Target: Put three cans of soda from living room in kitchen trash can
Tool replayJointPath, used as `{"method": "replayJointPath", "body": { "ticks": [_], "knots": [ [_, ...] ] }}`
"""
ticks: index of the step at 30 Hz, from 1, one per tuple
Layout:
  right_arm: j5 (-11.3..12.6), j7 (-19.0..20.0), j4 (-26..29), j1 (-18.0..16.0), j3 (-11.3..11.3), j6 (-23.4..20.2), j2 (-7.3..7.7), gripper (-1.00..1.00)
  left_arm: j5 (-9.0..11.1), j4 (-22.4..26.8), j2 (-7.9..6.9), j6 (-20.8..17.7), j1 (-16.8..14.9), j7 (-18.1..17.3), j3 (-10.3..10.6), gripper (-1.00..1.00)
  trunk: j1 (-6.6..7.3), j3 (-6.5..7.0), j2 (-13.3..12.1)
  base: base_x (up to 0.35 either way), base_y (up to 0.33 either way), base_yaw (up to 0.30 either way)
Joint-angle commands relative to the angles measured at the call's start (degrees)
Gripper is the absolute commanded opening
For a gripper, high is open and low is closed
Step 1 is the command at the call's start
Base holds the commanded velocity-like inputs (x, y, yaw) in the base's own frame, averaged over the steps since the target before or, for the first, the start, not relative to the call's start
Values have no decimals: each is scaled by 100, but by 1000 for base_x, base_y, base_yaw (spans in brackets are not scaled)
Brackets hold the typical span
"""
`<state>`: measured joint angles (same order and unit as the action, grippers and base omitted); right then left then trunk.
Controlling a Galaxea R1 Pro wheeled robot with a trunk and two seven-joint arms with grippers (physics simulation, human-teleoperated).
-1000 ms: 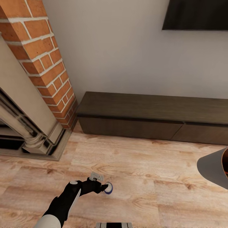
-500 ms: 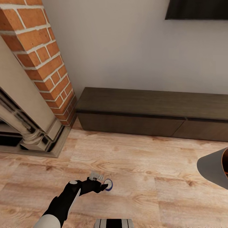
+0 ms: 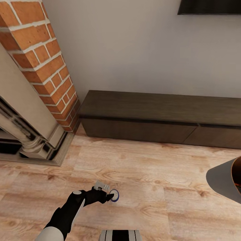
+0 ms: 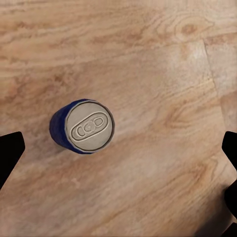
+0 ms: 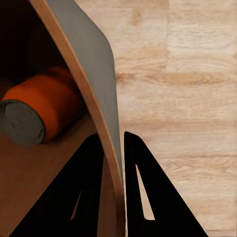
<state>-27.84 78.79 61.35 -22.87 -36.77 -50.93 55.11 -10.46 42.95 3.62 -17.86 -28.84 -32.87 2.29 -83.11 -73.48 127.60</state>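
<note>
A blue can of soda (image 4: 89, 127) with a silver top stands upright on the wood floor (image 3: 150, 187). My left gripper (image 4: 121, 148) hovers over it, open, its black fingertips (image 4: 11, 148) wide apart and off the can. From the head view, the same can (image 3: 114, 195) sits just past the left gripper (image 3: 105, 196). My right gripper (image 5: 112, 136) is shut on the rim of the tash can (image 5: 94, 74), which is tipped. An orange can (image 5: 47, 106) lies inside it. The bin (image 3: 222, 180) pokes in at the right edge of the head view.
A brick-and-stone fireplace (image 3: 36, 83) fills the left side. A low dark cabinet (image 3: 157, 117) runs along the white wall, with a black screen (image 3: 209, 6) above it. My own base (image 3: 120, 235) shows at the bottom edge.
The whole head view has shifted slightly, so the camera moved. The left gripper stays open over the blue can, and the bin stays held at the right.
</note>
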Motion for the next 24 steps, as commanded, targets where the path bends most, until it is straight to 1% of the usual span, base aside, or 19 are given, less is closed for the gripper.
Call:
{"method": "replayJointPath", "body": {
  "ticks": [1, 6, 14, 24],
  "knots": [
    [24, 23, 0, -7, 9, -31, -9, -100, 0, 2, -1, 4, 1, 0, -1, 100, 1, -9, 0, 56, 0, 0],
    [24, 21, 0, -7, 19, -31, -20, -100, 0, 3, -2, 9, 1, -3, -1, 100, 1, -53, 0, 25, 0, 0],
    [24, 22, 7, -7, 21, -31, 11, -100, 0, 3, -2, 9, 1, 2, -1, 100, 1, -125, 0, 4, 0, 0],
    [24, 23, 147, -7, 21, -37, 32, -100, 0, 0, -5, 11, 1, -4, 1, 100, 1, -214, 0, 0, 0, 0]
  ]
}}
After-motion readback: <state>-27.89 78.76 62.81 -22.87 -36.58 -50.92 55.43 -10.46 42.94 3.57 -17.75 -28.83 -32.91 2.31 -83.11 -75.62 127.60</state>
